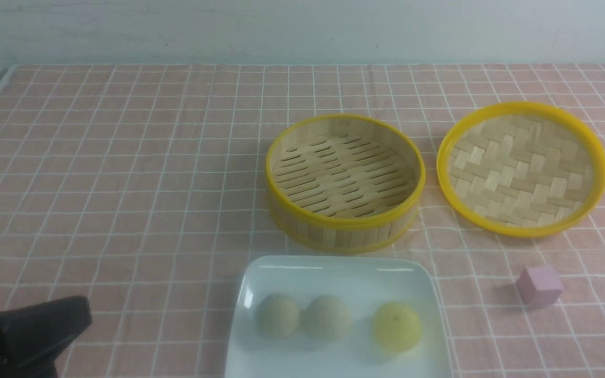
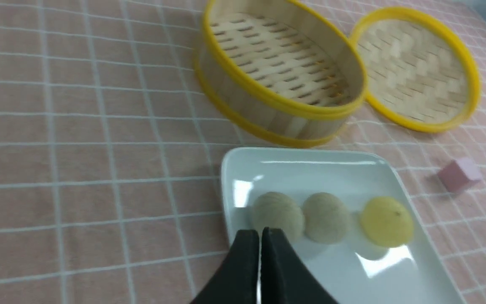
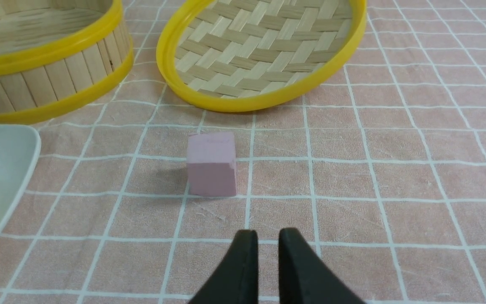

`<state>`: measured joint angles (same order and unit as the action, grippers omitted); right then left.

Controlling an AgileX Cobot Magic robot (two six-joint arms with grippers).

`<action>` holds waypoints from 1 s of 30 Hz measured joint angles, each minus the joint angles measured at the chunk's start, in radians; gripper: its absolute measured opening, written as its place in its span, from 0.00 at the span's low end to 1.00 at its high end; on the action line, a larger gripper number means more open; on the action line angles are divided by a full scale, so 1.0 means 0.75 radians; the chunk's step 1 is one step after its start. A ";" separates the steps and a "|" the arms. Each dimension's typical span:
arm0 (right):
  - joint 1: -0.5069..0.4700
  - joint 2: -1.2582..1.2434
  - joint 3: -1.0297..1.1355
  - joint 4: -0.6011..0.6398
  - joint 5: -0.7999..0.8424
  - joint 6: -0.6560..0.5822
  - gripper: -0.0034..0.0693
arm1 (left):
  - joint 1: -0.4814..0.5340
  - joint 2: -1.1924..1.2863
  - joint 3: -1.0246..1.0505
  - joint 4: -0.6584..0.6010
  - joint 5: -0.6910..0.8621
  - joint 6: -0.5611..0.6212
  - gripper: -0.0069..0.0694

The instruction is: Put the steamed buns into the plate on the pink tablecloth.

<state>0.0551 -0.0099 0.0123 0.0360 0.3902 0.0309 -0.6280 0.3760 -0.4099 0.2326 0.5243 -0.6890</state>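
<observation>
Both end effectors carry nothing: the left end effector (image 2: 260,236) is pressed almost together to the left of the plate (image 1: 260,273), the right end effector (image 3: 266,240) slightly parted near the pink cube (image 3: 211,164). All three steamed buns (image 1: 329,316) sit in a row on the plate on the pink tablecloth (image 1: 124,173); they look light and soft, best pinched gently across the middle. Front view shows only a dark corner of the left arm, and the plate's near edge is cut off.

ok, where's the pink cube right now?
The pink cube sits on the tablecloth at the front view's right, apart from the plate, just nearer than the woven lid.
</observation>
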 joint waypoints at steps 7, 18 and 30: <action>0.000 0.000 0.000 0.000 0.000 0.000 0.19 | 0.447 -0.342 0.260 -0.121 -0.069 0.203 0.15; 0.000 0.000 0.000 0.000 0.000 0.000 0.22 | 0.764 -0.516 0.553 -0.092 -0.122 0.482 0.16; 0.000 0.000 0.000 0.000 0.000 0.006 0.23 | 0.797 -0.517 0.572 -0.055 -0.173 0.507 0.18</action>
<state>0.0551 -0.0099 0.0123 0.0360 0.3902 0.0356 -0.0305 -0.0120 0.0191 0.1915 0.3945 -0.3089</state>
